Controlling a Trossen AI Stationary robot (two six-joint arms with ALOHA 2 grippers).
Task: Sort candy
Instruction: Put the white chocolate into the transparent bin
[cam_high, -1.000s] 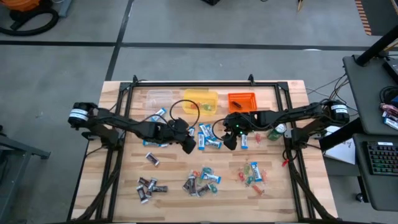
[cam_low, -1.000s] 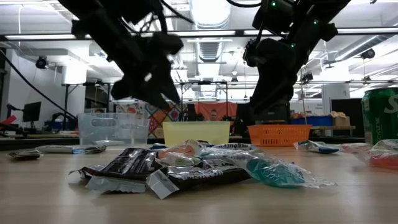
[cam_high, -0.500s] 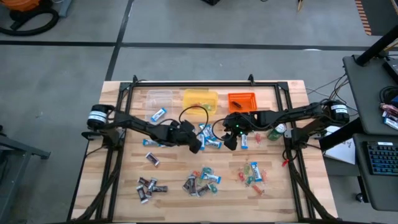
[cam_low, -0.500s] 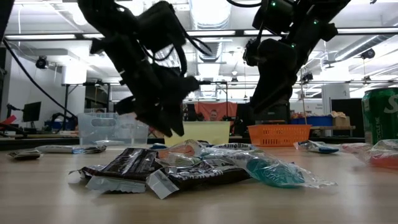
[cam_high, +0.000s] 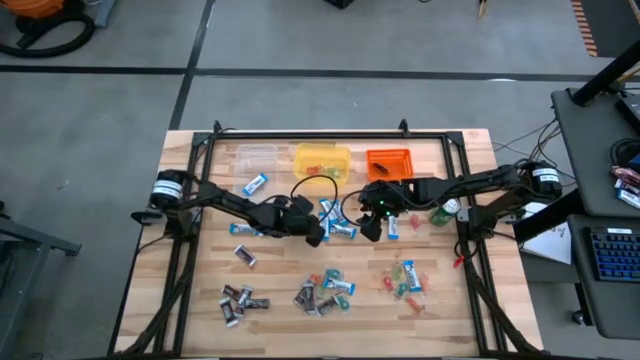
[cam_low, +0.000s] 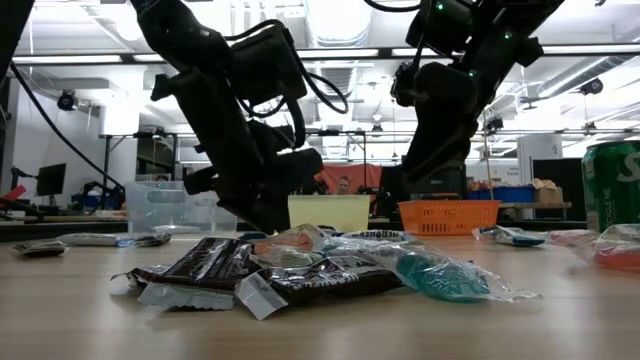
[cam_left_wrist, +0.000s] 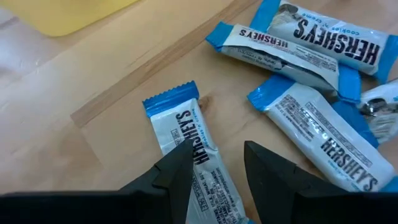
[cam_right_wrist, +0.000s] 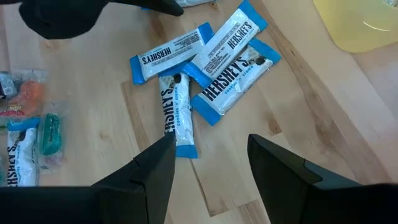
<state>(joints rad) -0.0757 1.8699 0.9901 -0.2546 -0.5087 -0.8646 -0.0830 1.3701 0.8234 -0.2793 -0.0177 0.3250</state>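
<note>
Left gripper (cam_left_wrist: 214, 163): fingers parted, straddling one blue-and-white Hershey's bar (cam_left_wrist: 193, 149) lying on the table (cam_left_wrist: 93, 99) beside the yellow tub (cam_left_wrist: 68, 12). Centre over the wrapper, then pinch squarely. Right gripper (cam_right_wrist: 208, 155): wide, empty, hovering near more bars.

overhead looks straight down; low level across table (cam_low: 560, 320); wrists close above.

A robotics lab: a wooden desk (cam_high: 200, 300) in a black frame on a grey concrete floor (cam_high: 100, 110), ceiling strip lights (cam_low: 340, 52), benches with monitors (cam_low: 50, 178) behind, a keyboard (cam_high: 612, 250) alongside
</note>
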